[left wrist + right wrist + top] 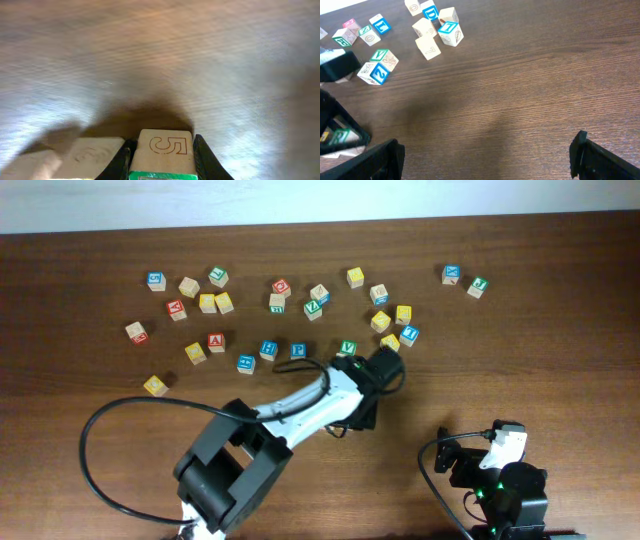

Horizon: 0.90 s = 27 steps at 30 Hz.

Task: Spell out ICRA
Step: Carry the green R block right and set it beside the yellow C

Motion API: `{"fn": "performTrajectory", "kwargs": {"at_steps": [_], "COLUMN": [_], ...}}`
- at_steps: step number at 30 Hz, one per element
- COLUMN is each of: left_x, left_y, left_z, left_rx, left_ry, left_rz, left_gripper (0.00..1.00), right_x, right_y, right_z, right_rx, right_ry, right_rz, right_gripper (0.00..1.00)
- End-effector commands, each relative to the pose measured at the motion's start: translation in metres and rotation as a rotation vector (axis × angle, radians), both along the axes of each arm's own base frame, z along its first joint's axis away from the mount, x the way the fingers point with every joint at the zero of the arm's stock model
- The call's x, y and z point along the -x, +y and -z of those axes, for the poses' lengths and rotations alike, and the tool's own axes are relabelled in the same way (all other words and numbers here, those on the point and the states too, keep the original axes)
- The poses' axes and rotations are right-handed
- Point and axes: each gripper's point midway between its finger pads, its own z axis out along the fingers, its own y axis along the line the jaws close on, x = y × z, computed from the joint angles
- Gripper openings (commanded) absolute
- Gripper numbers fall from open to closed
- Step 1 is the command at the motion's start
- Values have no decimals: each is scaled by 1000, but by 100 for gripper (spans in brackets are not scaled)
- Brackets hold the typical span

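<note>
Several lettered wooden blocks (281,288) lie scattered across the far half of the wooden table (520,360). A block with a red A (216,341) lies at the left; most other letters are too small to read. My left gripper (383,366) is shut on a green-topped block (162,154) with a "5" carved in its side, low over the table. Another pale block (95,152) sits just left of the fingers. The held block also shows in the right wrist view (340,136). My right gripper (485,155) is open and empty at the front right (478,455).
A green block (347,347) and a blue block (298,351) lie beside the left arm. Yellow and blue blocks (400,337) sit just beyond the left gripper. Two blocks (464,280) lie apart at the far right. A black cable (90,450) loops at the front left.
</note>
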Motion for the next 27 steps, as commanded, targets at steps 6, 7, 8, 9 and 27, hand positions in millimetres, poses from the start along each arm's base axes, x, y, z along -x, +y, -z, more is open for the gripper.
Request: {"fn": "performTrajectory", "kwargs": {"at_steps": [6, 7, 8, 9, 27], "left_x": [-8, -6, -3, 0, -24], "left_y": [26, 25, 22, 19, 7], "left_z": [11, 11, 11, 12, -6], "left_rx": [-65, -56, -40, -23, 24], "left_ry": [0, 9, 26, 44, -17], "left_rz": [-58, -56, -55, -55, -78], "left_gripper": [17, 17, 17, 17, 25], "right_x": [0, 0, 0, 0, 0], "right_y": [-3, -3, -3, -3, -3], "right_z": [-2, -2, -2, -2, -2], "right_rx": [8, 8, 8, 8, 8], "right_ry": [-7, -7, -7, -7, -7], "right_rz": [15, 15, 15, 15, 15], "right_gripper": [98, 98, 98, 98, 98]}}
